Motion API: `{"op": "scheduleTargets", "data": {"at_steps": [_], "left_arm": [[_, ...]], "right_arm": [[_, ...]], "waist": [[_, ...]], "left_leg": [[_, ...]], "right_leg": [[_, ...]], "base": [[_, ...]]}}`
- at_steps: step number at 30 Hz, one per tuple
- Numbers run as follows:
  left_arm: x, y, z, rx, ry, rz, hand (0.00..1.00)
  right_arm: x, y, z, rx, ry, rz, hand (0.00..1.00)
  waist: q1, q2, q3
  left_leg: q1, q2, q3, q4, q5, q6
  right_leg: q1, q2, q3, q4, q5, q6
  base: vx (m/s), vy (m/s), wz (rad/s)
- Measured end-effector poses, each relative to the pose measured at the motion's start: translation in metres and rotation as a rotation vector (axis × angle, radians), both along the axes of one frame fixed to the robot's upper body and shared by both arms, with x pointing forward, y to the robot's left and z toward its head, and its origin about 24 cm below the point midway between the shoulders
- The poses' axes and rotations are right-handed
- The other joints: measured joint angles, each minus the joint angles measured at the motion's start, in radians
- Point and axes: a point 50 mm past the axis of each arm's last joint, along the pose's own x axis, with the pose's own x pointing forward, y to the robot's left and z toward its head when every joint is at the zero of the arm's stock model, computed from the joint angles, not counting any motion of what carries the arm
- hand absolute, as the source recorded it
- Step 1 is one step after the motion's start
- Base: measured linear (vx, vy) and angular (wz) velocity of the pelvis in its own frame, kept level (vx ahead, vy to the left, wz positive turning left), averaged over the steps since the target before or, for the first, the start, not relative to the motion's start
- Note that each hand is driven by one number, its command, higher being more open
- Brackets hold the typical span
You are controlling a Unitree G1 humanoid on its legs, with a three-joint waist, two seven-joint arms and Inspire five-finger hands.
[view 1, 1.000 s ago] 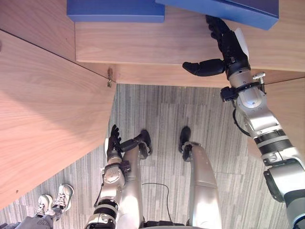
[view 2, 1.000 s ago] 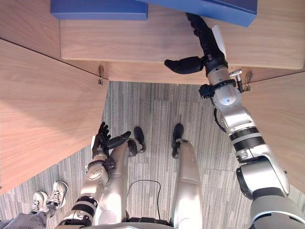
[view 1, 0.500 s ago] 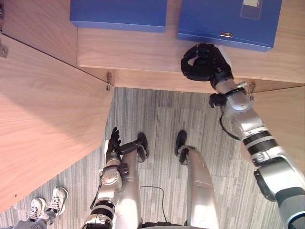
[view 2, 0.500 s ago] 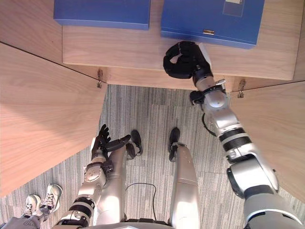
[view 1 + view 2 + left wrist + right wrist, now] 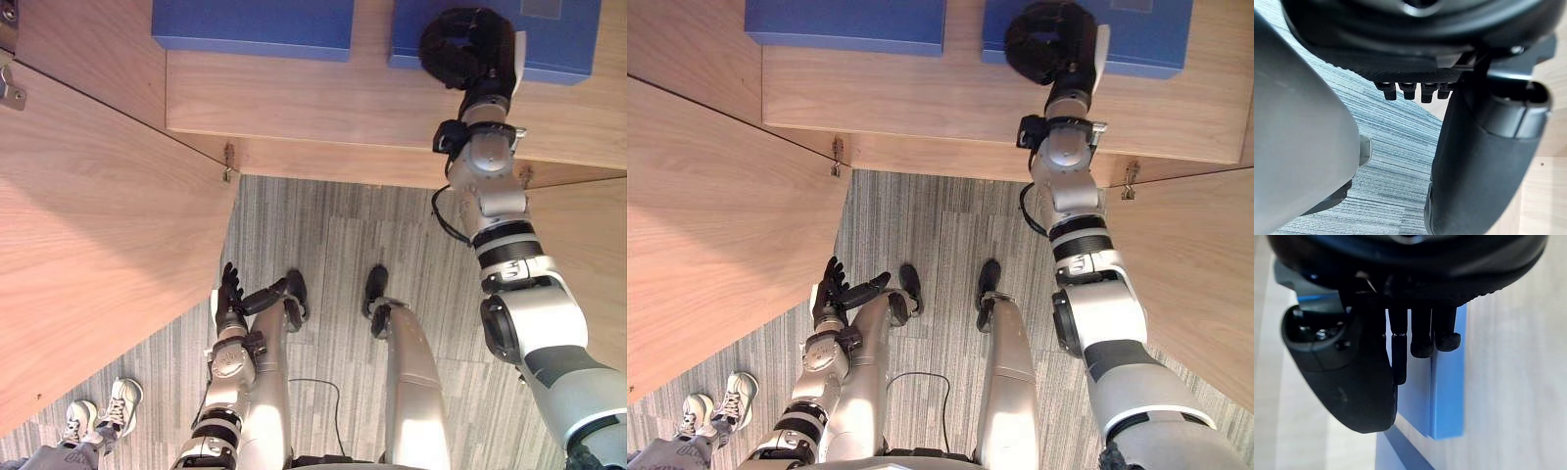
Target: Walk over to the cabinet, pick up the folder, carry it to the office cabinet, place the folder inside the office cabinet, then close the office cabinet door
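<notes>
Two blue folders lie flat on the cabinet's wooden shelf [image 5: 323,108], one at the left [image 5: 253,27] and one at the right [image 5: 563,44]. My right hand [image 5: 468,47] is stretched into the cabinet with its fingers curled into a fist. It rests at the near left edge of the right folder, with nothing in its grasp. In the right wrist view the curled fingers [image 5: 1422,340] hang just before that folder's blue edge [image 5: 1447,396]. My left hand [image 5: 232,294] hangs low at my side above the carpet, its fingers straight.
The cabinet's left door [image 5: 98,245] stands swung open toward me, with a hinge [image 5: 227,162] at the shelf's edge. The right door [image 5: 593,245] is open too. A person's white shoes [image 5: 103,411] stand on the grey carpet at the lower left.
A second ago my right hand was open at the folder's near edge. It curled into a fist and moved deeper onto the shelf to the folder's edge. The folder now lies straighter on the shelf.
</notes>
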Motion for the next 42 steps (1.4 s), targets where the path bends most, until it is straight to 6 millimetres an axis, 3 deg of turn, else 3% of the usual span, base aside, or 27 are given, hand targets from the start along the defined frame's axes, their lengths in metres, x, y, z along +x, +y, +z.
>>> {"op": "scheduleTargets", "data": {"at_steps": [8, 14, 18, 19, 20, 21, 23, 24, 26, 27, 30, 32, 34, 38, 42], "left_arm": [[0.000, -0.006, 0.000, -0.025, -0.005, 0.000, 1.00], [-0.001, -0.008, -0.002, -0.031, 0.011, -0.004, 1.00], [-0.006, -0.012, -0.008, -0.045, 0.047, -0.009, 1.00], [-0.010, -0.013, -0.012, -0.051, 0.064, -0.009, 1.00], [-0.012, -0.014, -0.014, -0.048, 0.074, -0.014, 1.00], [-0.018, -0.014, -0.018, -0.028, 0.098, -0.029, 1.00], [-0.025, -0.013, -0.025, -0.011, 0.129, -0.036, 1.00], [-0.036, -0.011, -0.034, 0.007, 0.176, -0.050, 1.00], [-0.048, -0.008, -0.046, 0.024, 0.239, -0.066, 1.00], [-0.063, -0.003, -0.060, 0.041, 0.319, -0.080, 1.00], [-0.082, 0.006, -0.074, 0.066, 0.414, -0.099, 1.00], [-0.093, 0.015, -0.080, 0.095, 0.462, -0.104, 1.00], [-0.099, 0.022, -0.082, 0.122, 0.481, -0.112, 1.00], [-0.119, 0.032, -0.093, 0.152, 0.575, -0.130, 1.00], [-0.133, 0.036, -0.098, 0.151, 0.624, -0.123, 1.00]], "right_arm": [[-0.008, -0.010, -0.002, 0.086, -0.038, 0.009, 0.00], [-0.028, -0.013, -0.022, -0.048, -0.084, -0.041, 0.00], [-0.055, -0.006, -0.073, -0.051, -0.045, -0.023, 0.00], [-0.064, 0.002, -0.098, -0.044, 0.008, 0.002, 0.00], [-0.068, 0.006, -0.111, -0.043, 0.039, 0.015, 0.00], [-0.082, 0.014, -0.145, -0.036, 0.122, 0.048, 1.00], [-0.099, 0.022, -0.182, -0.019, 0.230, 0.093, 1.00], [-0.120, 0.028, -0.218, -0.021, 0.350, 0.126, 1.00], [-0.143, 0.031, -0.253, -0.050, 0.477, 0.146, 1.00], [-0.162, 0.031, -0.287, -0.072, 0.619, 0.153, 1.00], [-0.188, 0.020, -0.335, -0.095, 0.851, 0.127, 1.00], [-0.216, 0.002, -0.369, -0.034, 1.034, 0.047, 1.00], [-0.235, -0.011, -0.383, 0.019, 1.127, -0.023, 1.00], [-0.280, -0.037, -0.402, 0.208, 1.235, -0.202, 1.00], [-0.303, -0.056, -0.405, 0.404, 1.209, -0.364, 1.00]], "waist": [[-0.005, 0.002, -0.001], [-0.004, 0.002, -0.001], [-0.009, 0.002, -0.001], [-0.016, 0.002, -0.001], [-0.020, 0.002, -0.001], [-0.029, 0.002, -0.004], [-0.034, 0.002, -0.018], [-0.033, 0.002, -0.057], [-0.041, 0.001, -0.087], [-0.062, 0.001, -0.130], [-0.085, -0.002, -0.169], [-0.092, -0.003, -0.186], [-0.102, -0.003, -0.191], [-0.128, -0.004, -0.264], [-0.150, -0.014, -0.293]], "left_leg": [[0.012, 0.002, -0.007, 0.012, 0.001, 0.000], [0.039, 0.010, 0.007, -0.001, 0.001, 0.001], [0.115, 0.013, 0.019, -0.045, 0.002, 0.001], [0.163, 0.013, 0.024, -0.071, 0.004, -0.002], [0.189, 0.013, 0.026, -0.087, 0.006, -0.004], [0.260, 0.012, 0.031, -0.123, 0.008, -0.007], [0.332, 0.010, 0.038, -0.166, 0.012, -0.013], [0.392, 0.008, 0.047, -0.215, 0.018, -0.021], [0.471, -0.001, 0.054, -0.277, 0.032, -0.030], [0.537, -0.012, 0.060, -0.336, 0.046, -0.034], [0.648, -0.034, 0.091, -0.449, 0.079, -0.039], [0.739, -0.052, 0.130, -0.534, 0.102, -0.038], [0.806, -0.065, 0.158, -0.589, 0.115, -0.040], [0.887, -0.081, 0.211, -0.654, 0.122, -0.039], [0.952, -0.092, 0.275, -0.694, 0.123, -0.037]], "right_leg": [[0.022, 0.000, -0.006, -0.003, 0.001, 0.000], [0.046, 0.010, 0.003, -0.028, 0.015, 0.000], [0.119, 0.020, 0.004, -0.078, 0.025, 0.000], [0.169, 0.025, 0.005, -0.107, 0.030, 0.002], [0.197, 0.027, 0.004, -0.124, 0.034, 0.003], [0.267, 0.033, 0.004, -0.166, 0.039, 0.005], [0.339, 0.040, 0.004, -0.215, 0.045, 0.008], [0.399, 0.048, 0.007, -0.273, 0.058, 0.009], [0.481, 0.055, 0.010, -0.342, 0.075, 0.014], [0.548, 0.059, 0.011, -0.412, 0.095, 0.017], [0.650, 0.062, 0.034, -0.527, 0.140, 0.028], [0.723, 0.064, 0.066, -0.610, 0.176, 0.035], [0.770, 0.064, 0.095, -0.653, 0.196, 0.041], [0.827, 0.070, 0.158, -0.729, 0.233, 0.048], [0.849, 0.081, 0.228, -0.754, 0.253, 0.049]], "base": [[-0.05, -0.018, 0.02], [-0.05, -0.015, -0.07], [0.00, -0.018, -0.08], [0.07, 0.000, -0.07], [0.09, 0.006, -0.09], [0.11, 0.008, -0.06], [0.11, 0.001, -0.09], [0.15, -0.012, -0.12], [0.18, -0.014, -0.08], [0.13, -0.008, -0.05], [0.15, 0.017, -0.22], [0.08, 0.027, -0.42], [0.05, 0.025, -0.42], [0.03, 0.026, -0.44], [-0.03, 0.017, -0.50]]}}
